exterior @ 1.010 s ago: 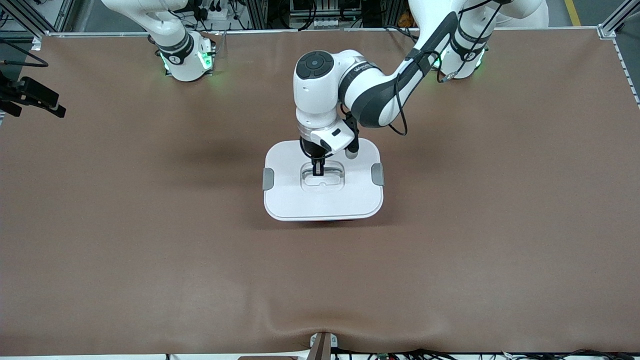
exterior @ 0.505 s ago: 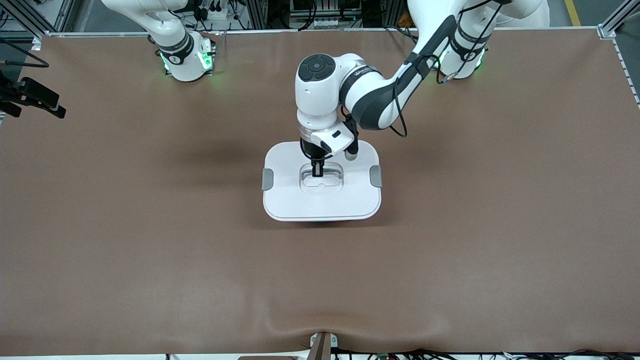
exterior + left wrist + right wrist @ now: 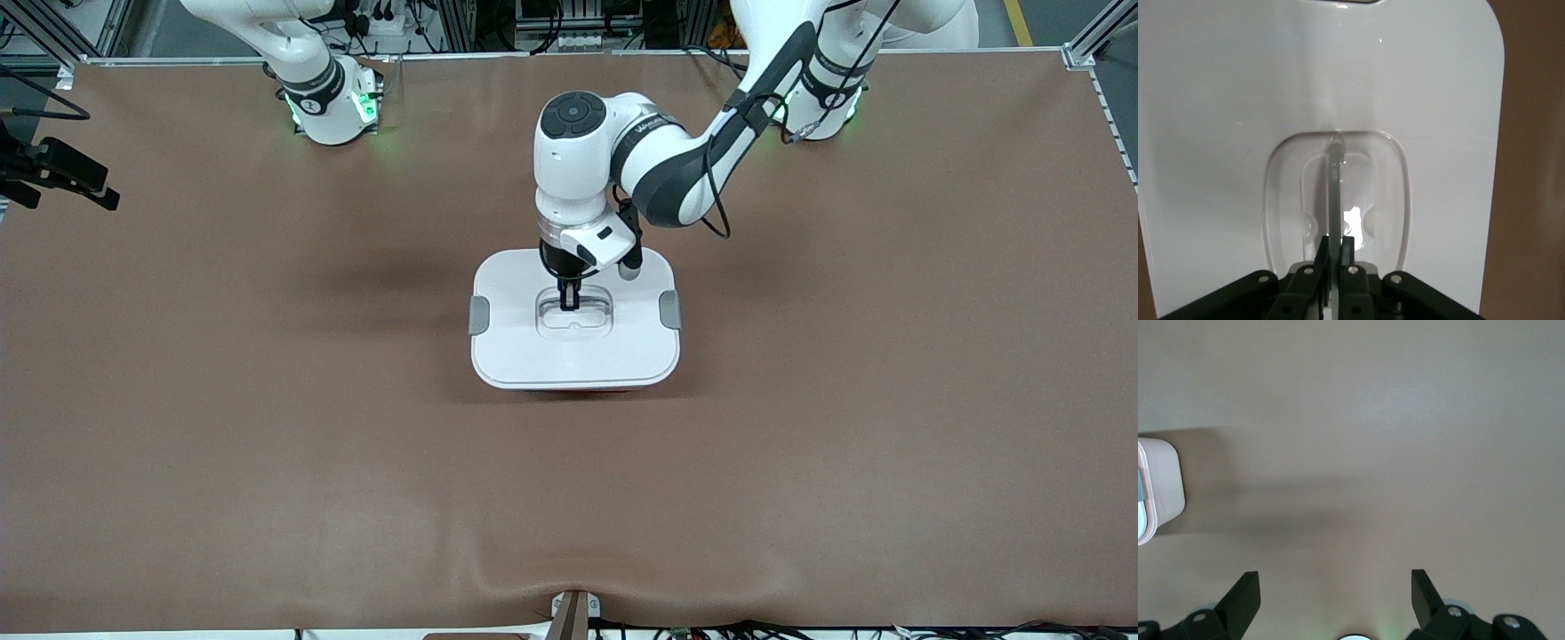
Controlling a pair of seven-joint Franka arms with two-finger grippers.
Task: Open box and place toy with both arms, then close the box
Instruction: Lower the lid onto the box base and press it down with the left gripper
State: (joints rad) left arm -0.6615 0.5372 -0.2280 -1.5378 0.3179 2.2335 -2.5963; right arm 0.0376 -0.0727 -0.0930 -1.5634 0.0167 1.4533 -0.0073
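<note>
i see the box (image 3: 574,322) mid-table with its lid (image 3: 524,351) on, and my left gripper (image 3: 569,303) directly on top of it, fingers pinched tight on the clear handle (image 3: 1335,187) in the lid's recess. my right gripper (image 3: 1335,590) waits wide open, holding nothing, over bare table (image 3: 1405,420) far from the box.

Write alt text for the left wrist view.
The left gripper is shut on the clear handle recessed in the middle of the box's white lid, seen from directly above. A strip of brown table shows along one edge.
</note>
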